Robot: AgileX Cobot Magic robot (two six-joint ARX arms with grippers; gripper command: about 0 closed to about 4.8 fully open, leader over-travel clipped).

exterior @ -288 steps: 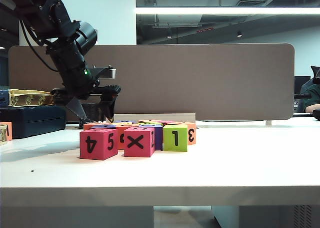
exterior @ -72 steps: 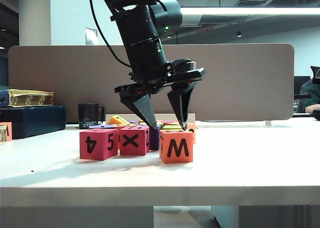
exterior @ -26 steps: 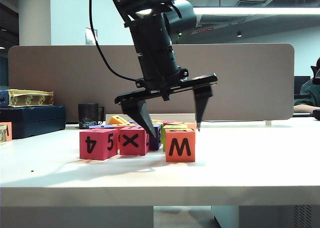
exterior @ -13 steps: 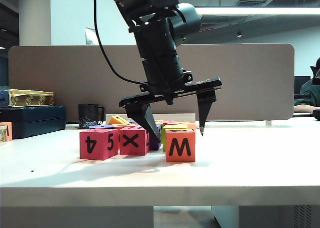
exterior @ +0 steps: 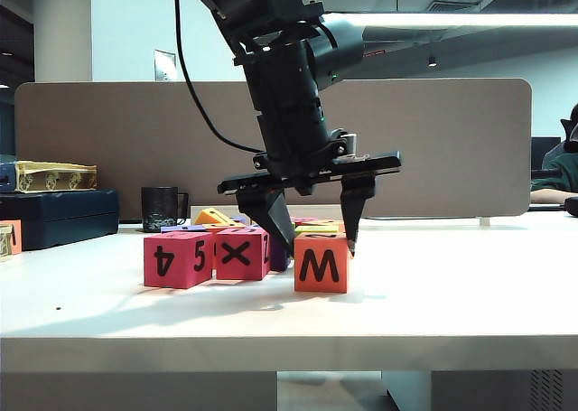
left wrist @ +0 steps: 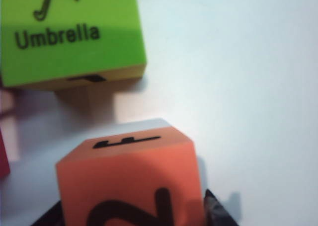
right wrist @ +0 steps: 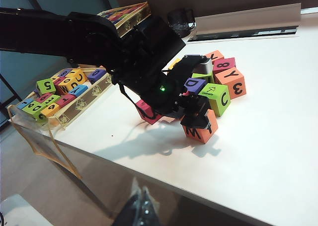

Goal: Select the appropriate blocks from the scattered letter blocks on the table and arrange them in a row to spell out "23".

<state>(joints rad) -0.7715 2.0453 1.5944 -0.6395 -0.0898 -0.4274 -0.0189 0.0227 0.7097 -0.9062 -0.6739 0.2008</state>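
Centre of the exterior view: my left gripper (exterior: 314,239) straddles the matte orange "W" cube (exterior: 321,264), jaws closed, pinching it. My right gripper (right wrist: 141,211) idles low in its own view, shut and empty. No "23" row on the white table (exterior: 452,294) yet.

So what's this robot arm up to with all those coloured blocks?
It is sorting lettered blocks on the white table. The left gripper has come down over an orange block showing a W toward the front, one finger on each side, jaws closed on it. Pink blocks marked 4, 5 and X sit beside it, and a lime-green block lies just behind. The right gripper hangs back near the table's edge, away from the blocks.
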